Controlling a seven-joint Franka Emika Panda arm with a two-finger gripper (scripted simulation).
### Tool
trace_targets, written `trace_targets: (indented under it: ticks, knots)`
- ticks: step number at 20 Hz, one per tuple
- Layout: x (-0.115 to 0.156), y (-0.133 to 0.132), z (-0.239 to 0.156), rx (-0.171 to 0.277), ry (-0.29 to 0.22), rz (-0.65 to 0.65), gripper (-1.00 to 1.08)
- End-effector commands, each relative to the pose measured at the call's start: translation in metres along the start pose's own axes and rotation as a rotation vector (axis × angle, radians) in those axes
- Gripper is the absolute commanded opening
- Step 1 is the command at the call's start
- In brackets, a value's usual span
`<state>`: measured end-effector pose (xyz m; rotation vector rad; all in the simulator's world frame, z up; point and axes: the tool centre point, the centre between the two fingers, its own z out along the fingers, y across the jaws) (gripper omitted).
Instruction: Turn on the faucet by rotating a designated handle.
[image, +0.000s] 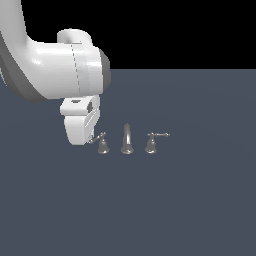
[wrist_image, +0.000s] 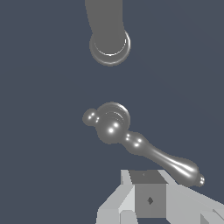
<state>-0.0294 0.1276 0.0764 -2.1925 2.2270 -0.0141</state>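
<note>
The faucet is a small chrome three-piece set on the dark floor. Its upright spout (image: 127, 139) stands in the middle, and it also shows in the wrist view (wrist_image: 109, 41). The handle (image: 102, 144) is the one on the exterior view's left, a bell-shaped base with a thin lever angled towards my hand. In the wrist view its base (wrist_image: 113, 123) is central and its lever (wrist_image: 168, 162) runs out to a rounded end. My gripper (image: 91, 137) (wrist_image: 148, 177) looks shut and empty, its tip right beside the lever's end. I cannot tell whether they touch.
The twin valve (image: 151, 144) stands on the exterior view's right of the spout, its lever pointing right. My large white arm (image: 55, 65) fills the upper left of the exterior view. The floor (image: 190, 200) is flat and dark blue-grey.
</note>
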Motion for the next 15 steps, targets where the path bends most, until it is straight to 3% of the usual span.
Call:
trace_targets:
  ticks: [1, 15]
  knots:
    - [0.000, 0.000, 0.000, 0.000, 0.000, 0.000, -1.00]
    - [0.035, 0.035, -0.001, -0.018, 0.005, -0.015, -1.00]
